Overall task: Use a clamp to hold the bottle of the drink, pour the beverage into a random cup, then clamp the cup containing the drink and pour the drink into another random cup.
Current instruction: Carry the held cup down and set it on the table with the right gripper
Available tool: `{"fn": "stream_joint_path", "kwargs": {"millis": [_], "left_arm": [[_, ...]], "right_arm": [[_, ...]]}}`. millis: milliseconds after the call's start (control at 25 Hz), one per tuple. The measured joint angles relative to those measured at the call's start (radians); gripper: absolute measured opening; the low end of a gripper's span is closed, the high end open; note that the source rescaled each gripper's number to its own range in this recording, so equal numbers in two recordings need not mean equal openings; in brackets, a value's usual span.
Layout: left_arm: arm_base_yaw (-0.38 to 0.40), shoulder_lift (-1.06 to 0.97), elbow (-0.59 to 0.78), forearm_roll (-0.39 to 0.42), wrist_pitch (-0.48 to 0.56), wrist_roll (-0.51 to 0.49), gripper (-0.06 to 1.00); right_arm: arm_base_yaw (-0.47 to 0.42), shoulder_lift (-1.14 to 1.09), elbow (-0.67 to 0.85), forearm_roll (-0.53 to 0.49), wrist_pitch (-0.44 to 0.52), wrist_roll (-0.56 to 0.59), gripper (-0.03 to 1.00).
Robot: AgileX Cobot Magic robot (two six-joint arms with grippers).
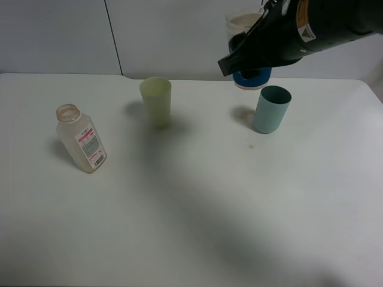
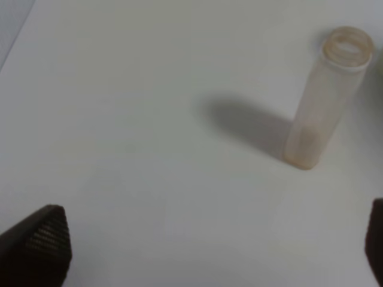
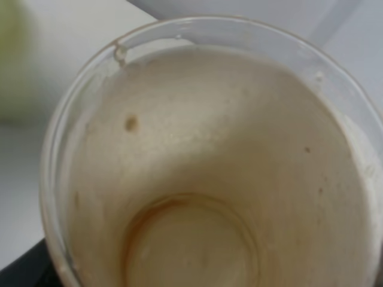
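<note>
My right gripper [image 1: 242,57] is shut on the blue-banded cup [image 1: 251,76], held off the table just behind and above the teal tumbler [image 1: 271,109]. The right wrist view looks straight into the cup [image 3: 197,149]. Its inside is beige, and of the beverage only a thin brown ring [image 3: 179,206] shows at the bottom. The bottle [image 1: 81,139] stands uncapped at the table's left and looks empty. It also shows in the left wrist view, where the bottle [image 2: 323,101] lies ahead of my open left gripper [image 2: 206,251], well apart from it. The tumbler's contents are hidden.
A pale yellow-green tumbler [image 1: 156,101] stands upright at the back, left of centre. The white table [image 1: 191,209] ends at a wall behind the cups. The left arm is outside the exterior high view.
</note>
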Motion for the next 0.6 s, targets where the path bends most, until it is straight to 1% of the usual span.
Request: {"fn": "stream_joint_path", "kwargs": {"millis": [40,80,120,240,280,320,360,400,440,520,560,600], "left_arm": [[0.0,0.0,0.0,0.0,0.0,0.0,1.0],[0.0,0.0,0.0,0.0,0.0,0.0,1.0],[0.0,0.0,0.0,0.0,0.0,0.0,1.0],[0.0,0.0,0.0,0.0,0.0,0.0,1.0],[0.0,0.0,0.0,0.0,0.0,0.0,1.0],[0.0,0.0,0.0,0.0,0.0,0.0,1.0],[0.0,0.0,0.0,0.0,0.0,0.0,1.0],[0.0,0.0,0.0,0.0,0.0,0.0,1.0],[0.0,0.0,0.0,0.0,0.0,0.0,1.0],[0.0,0.0,0.0,0.0,0.0,0.0,1.0],[0.0,0.0,0.0,0.0,0.0,0.0,1.0],[0.0,0.0,0.0,0.0,0.0,0.0,1.0]], "right_arm": [[0.003,-0.01,0.0,0.046,-0.046,-0.024,0.03],[0.003,-0.01,0.0,0.046,-0.046,-0.024,0.03],[0.005,-0.013,0.003,0.081,-0.073,-0.052,0.03],[0.005,-0.014,0.052,0.168,-0.156,-0.172,0.03],[0.0,-0.014,0.082,0.196,-0.199,-0.217,0.03],[-0.02,-0.015,0.161,0.261,-0.327,-0.295,0.03],[-0.039,-0.015,0.203,0.287,-0.4,-0.321,0.03],[-0.053,-0.014,0.24,0.306,-0.462,-0.337,0.03],[-0.053,-0.014,0.24,0.306,-0.462,-0.337,0.03],[-0.086,-0.006,0.32,0.33,-0.594,-0.36,0.03],[-0.123,0.012,0.385,0.339,-0.699,-0.368,0.03],[-0.141,0.026,0.417,0.339,-0.742,-0.37,0.03]]}}
